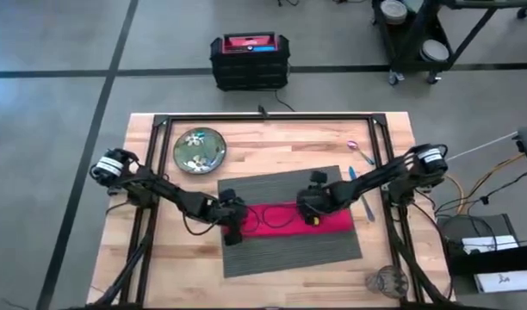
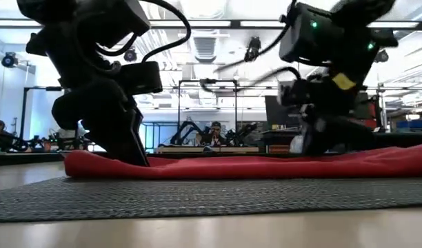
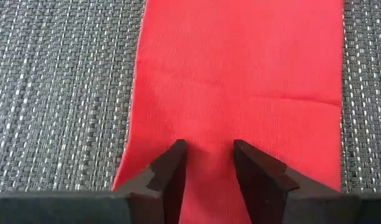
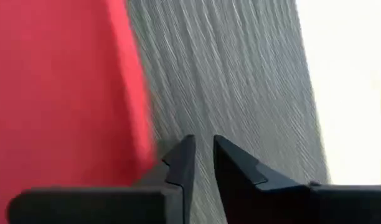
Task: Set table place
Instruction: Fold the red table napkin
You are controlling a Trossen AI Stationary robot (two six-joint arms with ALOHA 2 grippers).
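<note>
Left gripper touched and right gripper hovered over the napkin (folded, on the placemat): left gripper slightly open, right gripper nearly closed, holding nothing.

Napkin lies on placemat, plate behind.

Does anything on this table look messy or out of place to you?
Yes. The dark grey ribbed placemat lies crooked on the light wood table, and the red cloth napkin stretches across its middle. The green flowered plate sits off the mat.
</note>
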